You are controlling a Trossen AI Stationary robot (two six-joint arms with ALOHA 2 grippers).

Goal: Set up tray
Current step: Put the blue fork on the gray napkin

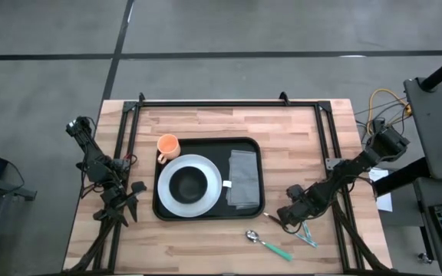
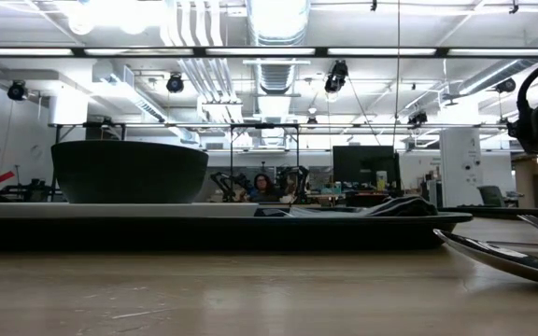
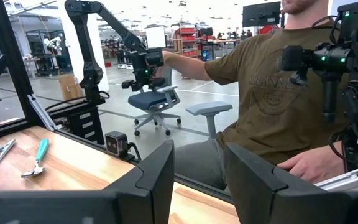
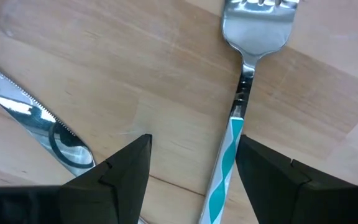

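**Tray on the table, right gripper low over the cutlery**

The tray (image 1: 208,216) lies flat in the middle of the wooden table (image 1: 206,249), long side across; on its left part sits a white plate (image 1: 215,189) with a small round black bowl (image 1: 188,184) in the centre of it; on its right part lies a folded grey cloth (image 1: 243,178); an orange cup (image 1: 167,145) stands at the tray's far left corner, touching or just over the rim, I cannot tell which.

The right gripper (image 1: 280,218) is low over the table, just beside the tray's near right corner; its two fingers (image 4: 120,168) stand well apart and hold nothing; in the right wrist view a fork (image 4: 241,93) with a teal and white striped handle lies on the wood between the fingers, nearer to one of them, and a knife (image 4: 33,118) lies outside the other finger. In the high view a spoon (image 1: 267,244) with a teal handle lies near the front edge, close to this gripper.

The left gripper (image 1: 120,201) waits at the left side of the table, apart from the tray; its fingers (image 3: 157,180) are parted with a gap and grip nothing; its wrist view looks past the table edge to a seated person (image 3: 272,87) in an olive shirt.

In the low view the bowl and the plate rise above the tray's dark rim.
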